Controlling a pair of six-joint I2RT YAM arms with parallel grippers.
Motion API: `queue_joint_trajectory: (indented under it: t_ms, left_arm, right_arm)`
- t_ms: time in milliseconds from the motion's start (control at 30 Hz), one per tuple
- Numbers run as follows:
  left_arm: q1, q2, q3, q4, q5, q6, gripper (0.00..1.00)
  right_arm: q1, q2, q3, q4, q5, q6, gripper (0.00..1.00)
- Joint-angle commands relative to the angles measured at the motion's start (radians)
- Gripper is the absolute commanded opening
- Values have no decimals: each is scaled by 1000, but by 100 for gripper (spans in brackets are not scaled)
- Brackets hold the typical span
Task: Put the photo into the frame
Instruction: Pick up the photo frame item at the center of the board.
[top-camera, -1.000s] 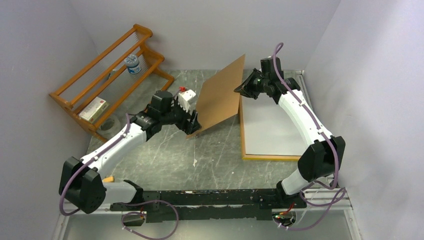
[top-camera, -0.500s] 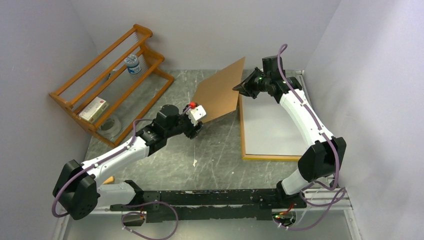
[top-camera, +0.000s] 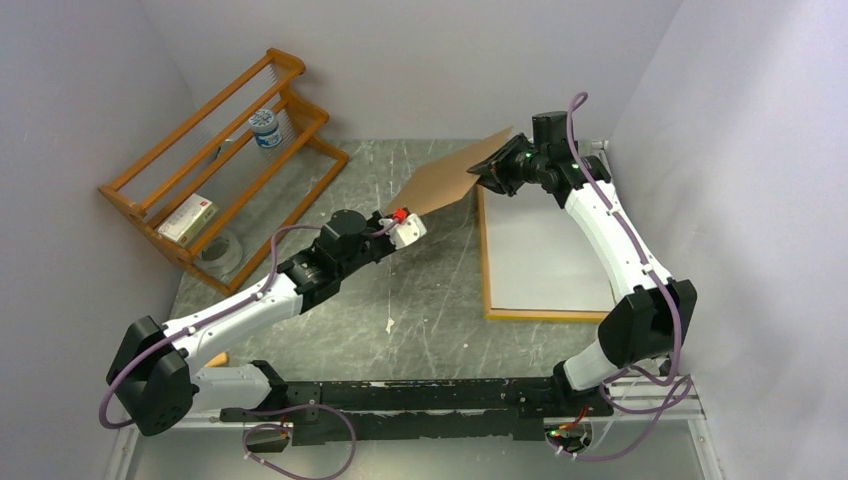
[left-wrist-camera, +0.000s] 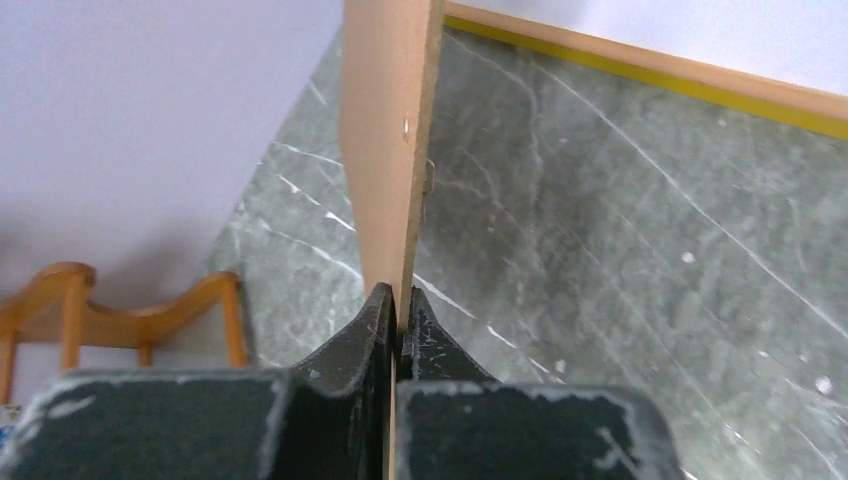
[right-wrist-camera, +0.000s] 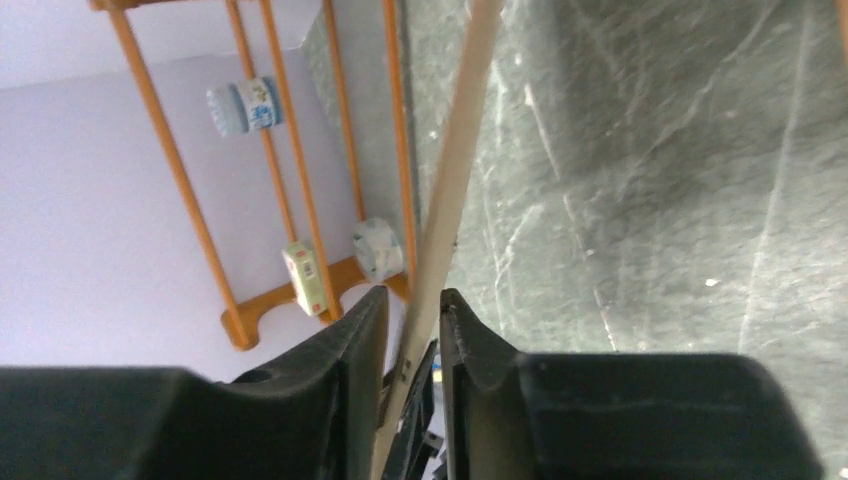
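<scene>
We find the rack at the far left of the table, a jar and a box on it. The frame lies flat at the right. Between them the panel hangs above the table, left claw at its near-left corner, right claw at its far-right.

Brown panel; yellow-edged frame; green marbled table.

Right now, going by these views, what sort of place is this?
Probably a robot lab test cell: a green-grey marbled tabletop boxed in by plain pale walls, the left arm and right arm bolted to a black rail, and staged props such as a wooden rack.
</scene>
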Motion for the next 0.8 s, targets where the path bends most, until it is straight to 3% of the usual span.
queue_joint_trajectory:
  t_ms: [0, 100, 367, 600, 767]
  left_arm:
    - [-2, 5, 41, 39, -40, -15, 3]
    - [-2, 18, 40, 21, -52, -40, 3]
    - [0, 28, 38, -8, -70, -103, 3]
    - [2, 52, 74, -70, -71, -163, 3]
    - [37, 55, 123, -132, -29, -263, 2]
  right_arm:
    - [18, -65, -10, 92, -87, 14, 37]
    - [15, -49, -15, 96, -84, -3, 56]
    - [13, -127, -23, 182, 5, -86, 84]
    - [5, -253, -89, 186, 181, -168, 87]
    - [2, -294, -151, 102, 313, -252, 81]
